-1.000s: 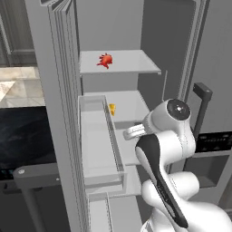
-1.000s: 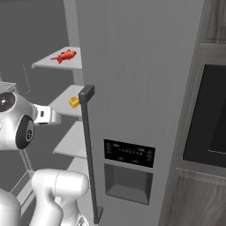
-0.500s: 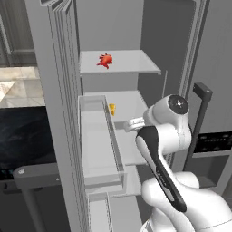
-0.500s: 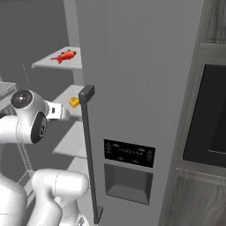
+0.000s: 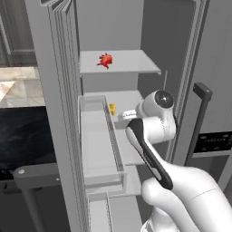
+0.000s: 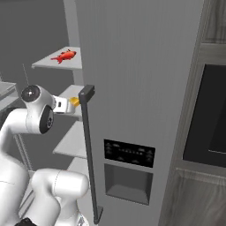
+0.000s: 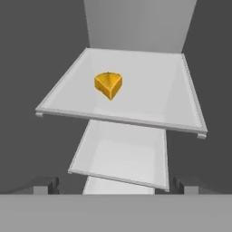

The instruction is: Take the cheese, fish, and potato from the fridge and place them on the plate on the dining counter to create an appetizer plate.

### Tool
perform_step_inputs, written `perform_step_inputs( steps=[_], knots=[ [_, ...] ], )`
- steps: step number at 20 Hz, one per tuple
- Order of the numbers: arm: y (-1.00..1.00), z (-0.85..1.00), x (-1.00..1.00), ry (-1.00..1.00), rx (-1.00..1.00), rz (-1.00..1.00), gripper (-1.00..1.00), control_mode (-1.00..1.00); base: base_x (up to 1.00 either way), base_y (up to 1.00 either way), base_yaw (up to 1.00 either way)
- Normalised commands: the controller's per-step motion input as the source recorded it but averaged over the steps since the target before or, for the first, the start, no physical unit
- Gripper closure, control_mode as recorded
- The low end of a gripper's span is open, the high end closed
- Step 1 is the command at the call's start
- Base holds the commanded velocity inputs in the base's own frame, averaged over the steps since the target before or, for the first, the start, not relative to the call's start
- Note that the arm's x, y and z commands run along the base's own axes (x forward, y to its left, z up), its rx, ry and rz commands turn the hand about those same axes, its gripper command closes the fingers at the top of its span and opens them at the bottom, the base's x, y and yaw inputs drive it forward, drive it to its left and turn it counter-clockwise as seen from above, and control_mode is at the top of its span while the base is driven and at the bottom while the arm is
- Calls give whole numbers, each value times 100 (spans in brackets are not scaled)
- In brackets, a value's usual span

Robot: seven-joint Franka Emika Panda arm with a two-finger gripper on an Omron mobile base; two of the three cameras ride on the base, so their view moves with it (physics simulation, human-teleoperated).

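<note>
cheese (image 7: 108, 84) | on fridge shelf (image 7: 149, 97) | left of centre

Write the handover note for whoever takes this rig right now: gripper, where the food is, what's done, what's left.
Gripper: open, holding nothing, aimed into the open fridge at the cheese shelf, short of the cheese.
Cheese: lying on the middle shelf, toward its left side in the hand view, untouched.
Fish: on the shelf above, untouched.
Potato, plate, dining counter: not seen from here.
Done: fridge door stands open, arm lined up on the cheese.
Left: grasp the cheese and carry it to the plate, then do the same with the fish and the potato.
</note>
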Motion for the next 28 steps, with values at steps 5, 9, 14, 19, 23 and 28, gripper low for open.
perform_step_inputs(
  steps=[5,9,14,19,23,28],
  knots=[
    [7,-13,53,0,0,-1,-100,-100,0,0,0],
    [10,-25,39,1,0,0,-100,-100,0,0,0],
    [18,-25,42,2,0,0,-100,-100,0,0,0],
    [4,-19,48,0,0,0,-100,-100,0,0,0],
    [4,-16,51,0,0,0,-100,-100,0,0,0],
    [8,-14,52,0,0,0,-100,-100,0,0,0]
  ],
)
